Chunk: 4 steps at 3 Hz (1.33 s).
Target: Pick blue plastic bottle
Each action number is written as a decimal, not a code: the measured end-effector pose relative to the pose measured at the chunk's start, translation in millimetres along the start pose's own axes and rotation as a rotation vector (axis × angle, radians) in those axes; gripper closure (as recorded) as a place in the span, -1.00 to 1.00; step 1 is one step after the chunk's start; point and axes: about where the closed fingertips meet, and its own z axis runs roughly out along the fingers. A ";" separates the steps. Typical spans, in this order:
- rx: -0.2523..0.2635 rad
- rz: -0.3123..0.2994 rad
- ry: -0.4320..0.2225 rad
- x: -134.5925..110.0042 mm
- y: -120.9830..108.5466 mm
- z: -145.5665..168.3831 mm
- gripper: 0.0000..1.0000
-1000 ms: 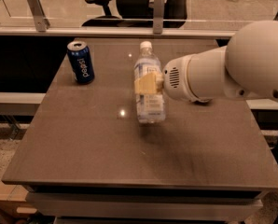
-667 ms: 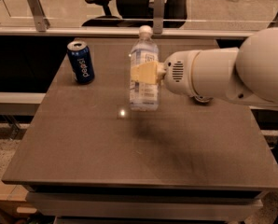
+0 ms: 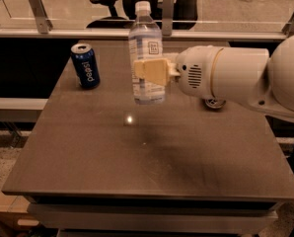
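Lifted higher than a second ago: clear pale-blue plastic water bottle (image 3: 145,36), upright | clamped mid-body in cream two-finger gripper (image 3: 149,72) | clear of dark tabletop (image 3: 137,167) below gripper | pick judged nearly complete

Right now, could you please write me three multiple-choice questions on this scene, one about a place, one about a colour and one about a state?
1. Where on the table does the blue can stand?
A. far left
B. near right corner
C. middle

2. What colour is the cap of the bottle?
A. red
B. white
C. black

3. How is the bottle placed?
A. lying on the table
B. standing free beside the gripper
C. upright in the shut gripper, off the table

Answers:
1 A, the blue can stands by the far left edge.
2 B, the cap on top is white.
3 C, the gripper, reaching in from the right, clamps the bottle's middle, and its base hangs above the table top.
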 end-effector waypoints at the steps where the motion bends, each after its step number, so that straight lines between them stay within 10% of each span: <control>1: -0.033 -0.213 0.018 9.3 5.9 -0.1 1.00; 2: -0.067 -0.373 0.017 22.6 2.7 3.3 1.00; 4: -0.165 -0.493 -0.146 39.9 -12.3 8.3 1.00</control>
